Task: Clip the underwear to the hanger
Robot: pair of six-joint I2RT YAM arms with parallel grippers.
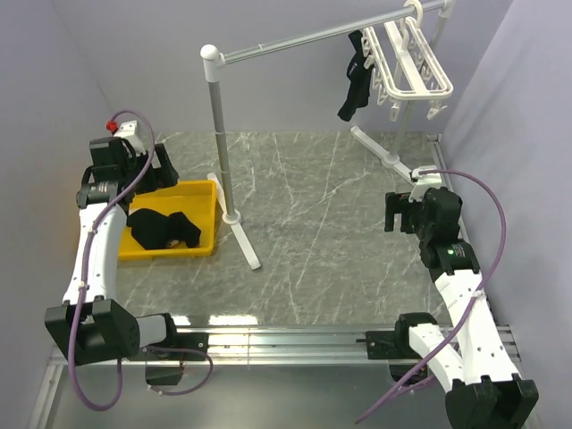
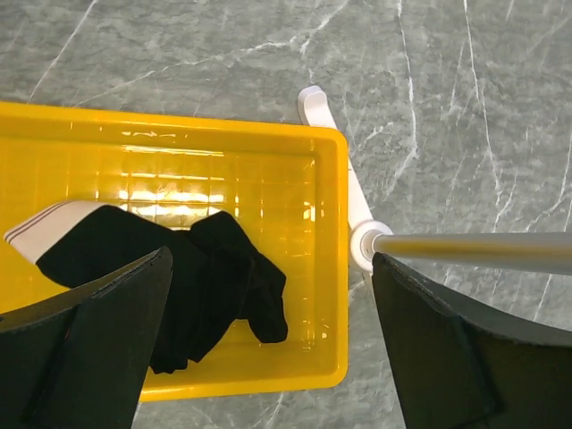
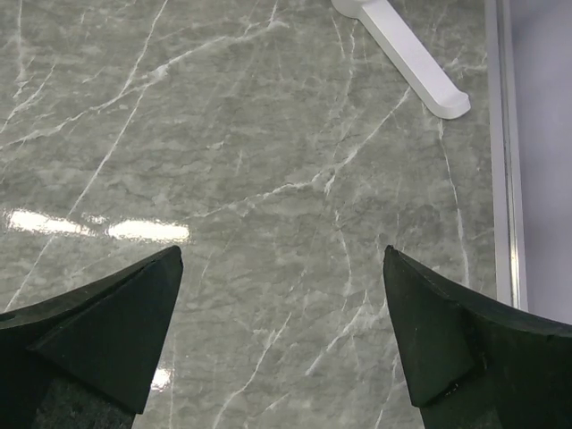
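The underwear (image 2: 210, 286) lies crumpled in the yellow tray (image 2: 223, 380) at the left of the top view. It is a heap of black cloth, with a pale striped waistband edge showing at its left end in the left wrist view. The tray is glossy plastic with a gridded floor and rounded corners.

Just beside the tray's right rim stands the grey metal upright of the rail stand (image 1: 219, 116), with white joints and white feet on the marbled grey-green table (image 1: 313, 223). Its horizontal rail runs to the upper right of the frame. From that rail hangs the hanger (image 1: 413, 61), a white slatted plastic frame, tilted and well apart from the tray. A narrow black garment (image 1: 355, 82) dangles just left of it. The upright stands between the tray and the hanger.

The hanger's clips are too small to make out clearly. In the left wrist view, part of the underwear is hidden behind one of the dark fingers (image 2: 80, 340).

The left gripper (image 2: 273, 264) hovers above the tray, spread wide and holding nothing. The right gripper (image 3: 282, 259), at the right of the top view, is likewise spread wide and empty above the table.
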